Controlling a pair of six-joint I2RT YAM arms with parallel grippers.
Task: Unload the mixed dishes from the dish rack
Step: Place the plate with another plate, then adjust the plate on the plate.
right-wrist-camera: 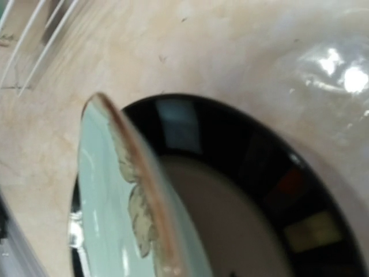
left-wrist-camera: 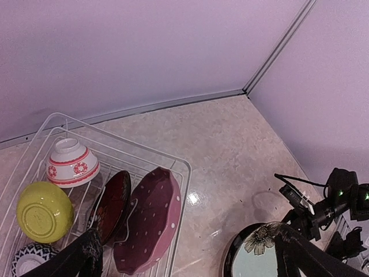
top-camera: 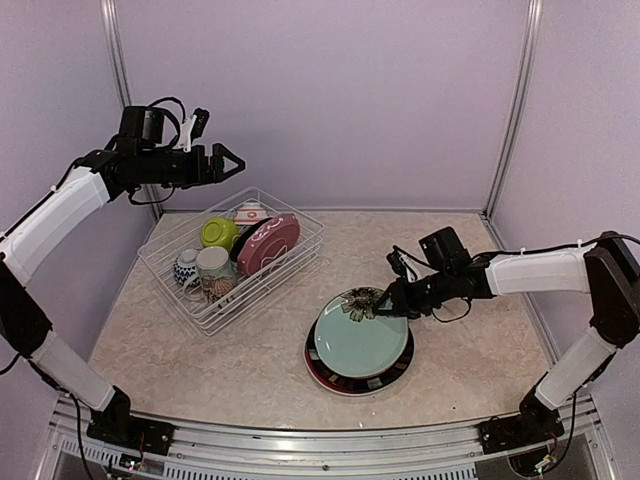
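Nearest, the green plate [right-wrist-camera: 104,190] has my right gripper [top-camera: 385,304] at its rim, grip unclear; left gripper [top-camera: 235,162] spread wide. Only the right wrist view shows it tilted over the black plate [right-wrist-camera: 248,173].

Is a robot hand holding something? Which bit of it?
The right gripper is at the flowered rim of the pale green plate; whether it grips cannot be told. The left gripper, open, holds nothing.

Overhead faces whole table [top-camera: 200,350], left wrist high over rack [left-wrist-camera: 184,167], right wrist close on plate [right-wrist-camera: 98,190]
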